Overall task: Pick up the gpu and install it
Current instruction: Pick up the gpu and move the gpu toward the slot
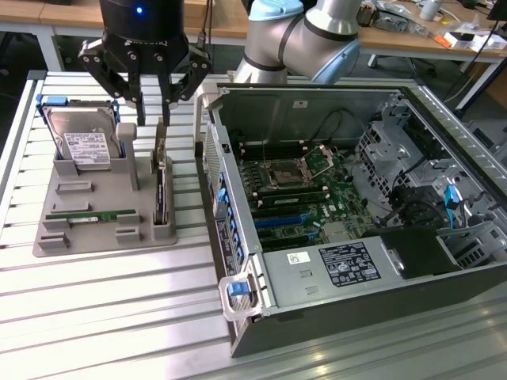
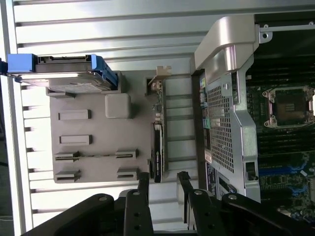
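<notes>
The gpu (image 1: 161,184) is a slim black card with a silver bracket, standing on edge in a slot at the exterior view's right side of the grey holder (image 1: 93,237). My gripper (image 1: 154,119) hangs well above the card, toward its near end, open, one finger on either side of the card's line, and it holds nothing. In the wrist view the gpu (image 2: 158,142) runs along the edge of the holder (image 2: 98,128). My gripper (image 2: 163,178) stands over one end of it, apart from it.
A silver hard drive (image 1: 83,141) with blue rails leans in the holder's back, and a green memory stick (image 1: 91,214) lies in its front slot. The open computer case (image 1: 238,237) with its motherboard (image 1: 305,194) stands close at the exterior view's right of the holder.
</notes>
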`<state>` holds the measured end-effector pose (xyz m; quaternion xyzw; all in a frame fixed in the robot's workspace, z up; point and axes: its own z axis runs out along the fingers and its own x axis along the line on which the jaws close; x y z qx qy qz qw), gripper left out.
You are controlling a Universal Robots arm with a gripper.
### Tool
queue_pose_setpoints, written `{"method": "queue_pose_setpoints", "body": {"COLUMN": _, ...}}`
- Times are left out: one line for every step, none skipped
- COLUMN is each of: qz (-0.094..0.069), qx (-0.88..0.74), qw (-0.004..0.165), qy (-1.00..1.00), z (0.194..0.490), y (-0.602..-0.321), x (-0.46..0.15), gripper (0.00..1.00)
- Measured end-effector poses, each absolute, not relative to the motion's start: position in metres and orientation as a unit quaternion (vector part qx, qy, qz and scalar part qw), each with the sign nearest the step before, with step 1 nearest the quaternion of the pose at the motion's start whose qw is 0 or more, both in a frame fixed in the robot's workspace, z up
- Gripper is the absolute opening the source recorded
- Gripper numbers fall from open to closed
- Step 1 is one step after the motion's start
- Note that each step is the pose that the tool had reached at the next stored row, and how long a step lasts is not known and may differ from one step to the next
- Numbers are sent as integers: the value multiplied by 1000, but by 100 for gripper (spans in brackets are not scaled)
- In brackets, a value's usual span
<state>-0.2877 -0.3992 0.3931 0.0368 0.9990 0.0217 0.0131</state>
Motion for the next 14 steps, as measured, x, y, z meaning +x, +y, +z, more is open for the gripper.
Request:
{"method": "queue_pose_setpoints", "body": {"qz": 22, "qx": 37, "qw": 13, "qy": 999, "z": 392, "y": -399, "x": -288, "gripper": 36}}
{"method": "queue_pose_setpoints", "body": {"qz": 22, "qx": 37, "qw": 13, "qy": 999, "z": 392, "y": -399, "x": -288, "gripper": 36}}
{"method": "queue_pose_setpoints", "body": {"qz": 22, "qx": 37, "qw": 13, "qy": 999, "z": 391, "y": -399, "x": -288, "gripper": 36}}
{"method": "queue_pose_setpoints", "body": {"qz": 22, "qx": 37, "qw": 13, "qy": 999, "z": 390, "y": -399, "x": -288, "gripper": 36}}
{"method": "queue_pose_setpoints", "body": {"qz": 22, "qx": 37, "qw": 13, "qy": 999, "z": 389, "y": -399, "x": -289, "gripper": 36}}
{"method": "queue_pose_setpoints", "body": {"qz": 22, "qx": 37, "qw": 13, "qy": 999, "z": 389, "y": -399, "x": -289, "gripper": 36}}
{"method": "queue_pose_setpoints", "body": {"qz": 22, "qx": 37, "qw": 13, "qy": 999, "z": 389, "y": -399, "x": -289, "gripper": 36}}
{"method": "queue_pose_setpoints", "body": {"qz": 22, "qx": 37, "qw": 13, "qy": 999, "z": 388, "y": -399, "x": -289, "gripper": 36}}
{"method": "queue_pose_setpoints", "body": {"qz": 22, "qx": 37, "qw": 13, "qy": 999, "z": 388, "y": -399, "x": -289, "gripper": 36}}
{"method": "queue_pose_setpoints", "body": {"qz": 22, "qx": 37, "qw": 13, "qy": 999, "z": 388, "y": -399, "x": -289, "gripper": 36}}
{"method": "queue_pose_setpoints", "body": {"qz": 22, "qx": 37, "qw": 13, "qy": 999, "z": 388, "y": -399, "x": -289, "gripper": 36}}
{"method": "queue_pose_setpoints", "body": {"qz": 22, "qx": 37, "qw": 13, "qy": 999, "z": 387, "y": -399, "x": -289, "gripper": 36}}
{"method": "queue_pose_setpoints", "body": {"qz": 22, "qx": 37, "qw": 13, "qy": 999, "z": 387, "y": -399, "x": -289, "gripper": 36}}
{"method": "queue_pose_setpoints", "body": {"qz": 22, "qx": 37, "qw": 13, "qy": 999, "z": 387, "y": -399, "x": -289, "gripper": 36}}
